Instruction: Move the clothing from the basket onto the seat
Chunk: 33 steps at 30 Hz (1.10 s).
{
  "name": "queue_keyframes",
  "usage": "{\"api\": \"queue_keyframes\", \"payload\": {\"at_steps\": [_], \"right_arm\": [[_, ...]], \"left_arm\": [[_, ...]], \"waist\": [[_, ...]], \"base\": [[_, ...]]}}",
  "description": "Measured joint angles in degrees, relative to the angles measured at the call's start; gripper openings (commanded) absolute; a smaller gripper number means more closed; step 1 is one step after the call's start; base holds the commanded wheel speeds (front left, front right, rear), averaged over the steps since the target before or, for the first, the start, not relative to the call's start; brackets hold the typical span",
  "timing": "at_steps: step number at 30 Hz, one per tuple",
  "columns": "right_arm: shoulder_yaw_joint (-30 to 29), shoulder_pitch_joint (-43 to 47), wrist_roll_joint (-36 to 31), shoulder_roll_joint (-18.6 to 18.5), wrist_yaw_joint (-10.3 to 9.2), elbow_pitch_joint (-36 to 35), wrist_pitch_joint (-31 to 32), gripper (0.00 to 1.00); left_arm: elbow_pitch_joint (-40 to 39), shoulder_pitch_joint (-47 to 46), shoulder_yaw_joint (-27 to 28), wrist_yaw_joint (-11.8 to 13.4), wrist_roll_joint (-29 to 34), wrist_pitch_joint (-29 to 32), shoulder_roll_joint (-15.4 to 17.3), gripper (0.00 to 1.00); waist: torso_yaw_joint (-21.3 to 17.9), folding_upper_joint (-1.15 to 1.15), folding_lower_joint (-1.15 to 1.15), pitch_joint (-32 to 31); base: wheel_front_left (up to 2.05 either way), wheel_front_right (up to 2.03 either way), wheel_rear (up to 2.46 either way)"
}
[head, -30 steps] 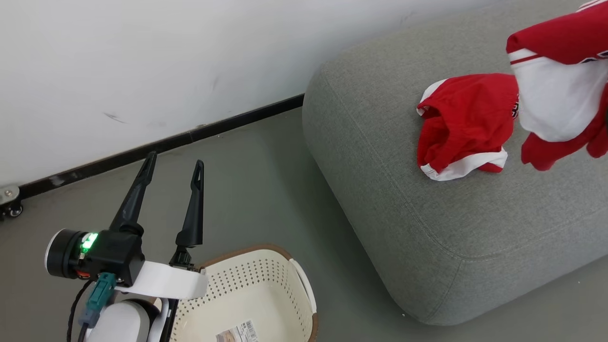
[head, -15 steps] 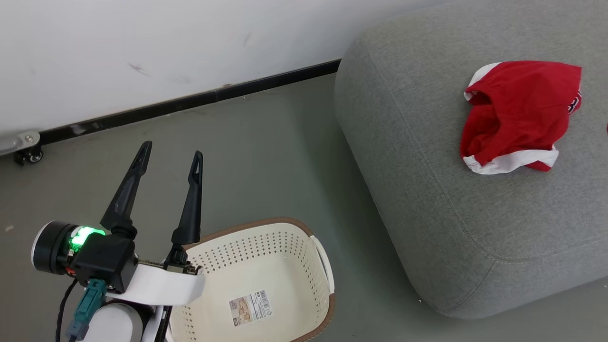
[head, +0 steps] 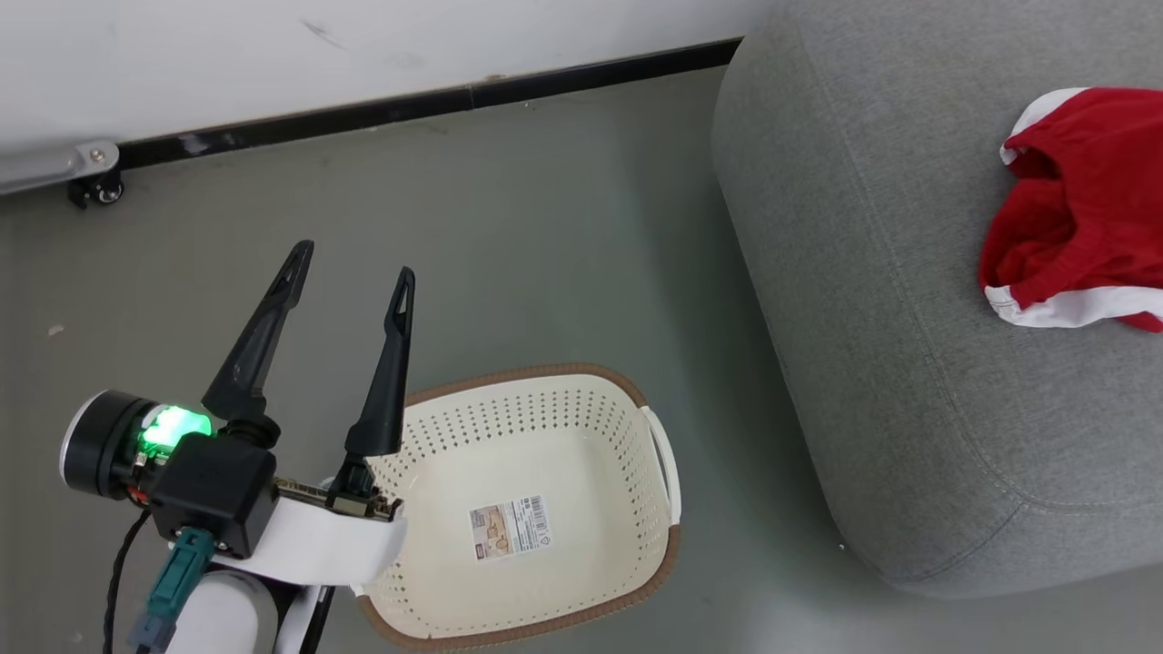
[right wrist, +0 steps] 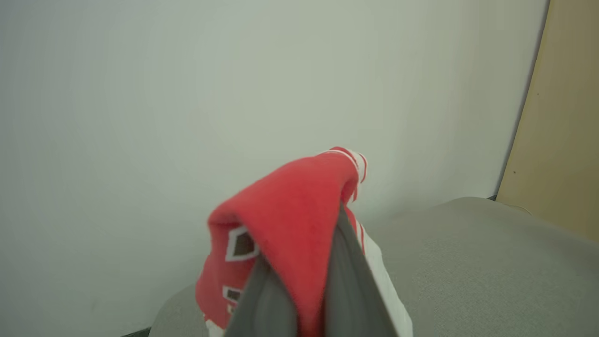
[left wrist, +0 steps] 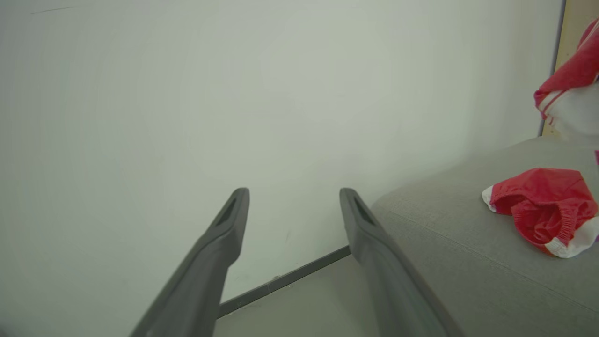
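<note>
Grey seat (head: 909,363) holds one shorts (head: 1081,218) (crumpled) — right tool (right wrist: 304,267) clamps one jersey (right wrist: 290,206).

Nothing actually readable tbh. One sticker (head: 511,527) on floor of basket (head: 545,371), roughly 6 o'clock in head view: barcode strip plus small picture, print way too tiny to make out. Red jersey (right wrist: 290,210) in right wrist view: dark, white-edged letter blocks (right wrist: 241,244) around 7 o'clock, folded and blurry, can't tell which letters.
</note>
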Motion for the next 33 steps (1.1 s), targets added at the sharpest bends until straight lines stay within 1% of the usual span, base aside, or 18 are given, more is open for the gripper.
{"api": "queue_keyframes", "payload": {"at_steps": [3,5,8,11,15,19,22,25,27,30,33], "right_arm": [[-1.03,-0.92,-1.12,-0.02,0.01,1.71,-1.90,0.00],[-2.49,-3.31,-2.78,-0.41,0.01,2.18,-4.05,0.00],[-2.50,-4.14,-3.75,-0.37,0.01,3.64,-4.85,0.00],[-2.93,-3.36,-4.76,0.74,0.01,7.42,-5.81,0.00],[-3.97,-1.82,-5.47,2.10,0.01,10.92,-6.68,0.00],[-3.53,-0.78,-5.76,3.34,0.02,13.01,-7.53,0.00],[-4.07,-0.82,-5.58,3.58,0.01,13.88,-8.57,0.00],[-3.00,-0.81,-5.28,4.02,0.01,14.55,-8.81,0.00],[-2.02,-0.82,-4.35,5.11,0.02,14.70,-8.79,0.00],[0.63,-0.74,-3.22,6.14,0.02,16.25,-8.09,0.00],[2.69,-0.58,-2.48,6.38,0.02,17.11,-7.16,0.00]], "left_arm": [[-0.97,-0.92,-0.54,-0.33,0.46,0.78,0.13,1.00],[-1.60,-1.48,-0.89,-0.56,0.85,1.38,0.40,1.00],[-2.07,-1.88,-1.03,-1.05,0.85,1.92,0.65,1.00],[-2.86,-2.72,-1.34,-1.57,1.04,2.91,0.86,1.00],[-3.27,-3.44,-1.33,-1.62,1.41,3.63,1.66,1.00],[-3.77,-4.16,-1.23,-2.05,1.41,4.13,1.80,1.00],[-4.03,-5.25,-1.22,-2.07,1.41,4.16,1.75,1.00],[-4.25,-6.22,-1.15,-2.08,1.31,4.14,1.56,1.00],[-4.25,-6.50,-1.01,-2.08,1.23,4.08,1.40,1.00],[-4.05,-7.13,-0.97,-2.08,0.82,4.02,1.13,1.00],[-3.69,-7.21,-0.94,-2.08,0.75,3.27,0.48,1.00]], "waist": [[0.90,0.00,0.00,1.33],[1.71,0.00,0.00,2.67],[2.44,0.00,0.00,3.99],[3.21,0.00,0.00,5.72],[3.78,0.00,0.00,7.42],[4.12,0.00,0.00,9.07],[4.17,0.00,0.00,10.23],[4.03,0.00,0.00,11.27],[3.80,0.00,0.00,11.88],[3.26,0.00,0.00,12.59],[2.60,0.00,0.00,13.12]], "base": [[0.00,0.00,0.00],[0.00,0.00,0.00],[0.00,0.00,0.00],[0.00,0.00,0.00],[0.00,0.00,0.00],[0.00,0.00,0.00],[0.00,0.00,0.00],[0.00,0.00,0.00],[0.00,0.00,0.00],[0.00,0.00,0.00],[0.00,0.00,0.00]]}}
